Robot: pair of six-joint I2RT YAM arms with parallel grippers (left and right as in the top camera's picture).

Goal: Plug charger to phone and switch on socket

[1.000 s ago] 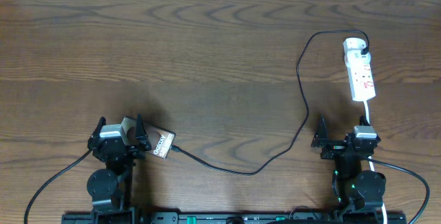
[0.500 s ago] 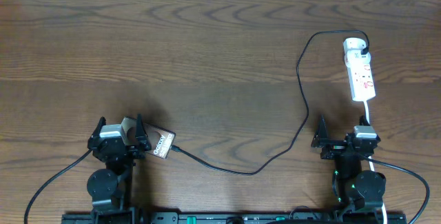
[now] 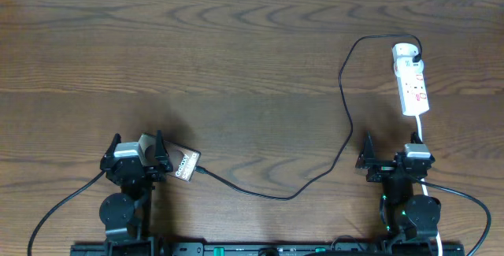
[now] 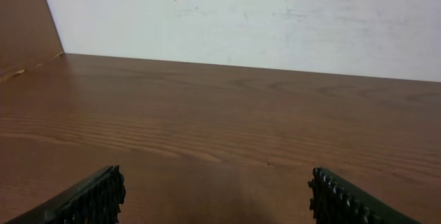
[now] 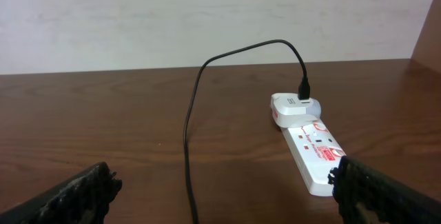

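Note:
The phone (image 3: 185, 165) lies flat near the front left, its dark face with white lettering up, just right of my left gripper (image 3: 138, 147), which is open and empty. The charger cable (image 3: 345, 114) runs from the phone's right end across the table up to the white adapter on the socket (image 3: 412, 79); its tip looks seated at the phone's edge. The socket also shows in the right wrist view (image 5: 310, 148), with the cable (image 5: 187, 134) left of it. My right gripper (image 3: 391, 153) is open and empty, just in front of the socket. In the left wrist view my left gripper (image 4: 217, 196) holds nothing.
The socket's white cord (image 3: 421, 134) runs toward the front beside my right arm. A pale wall (image 4: 241, 17) stands behind the table's far edge. Thick black robot cables (image 3: 63, 205) trail from both grippers at the front.

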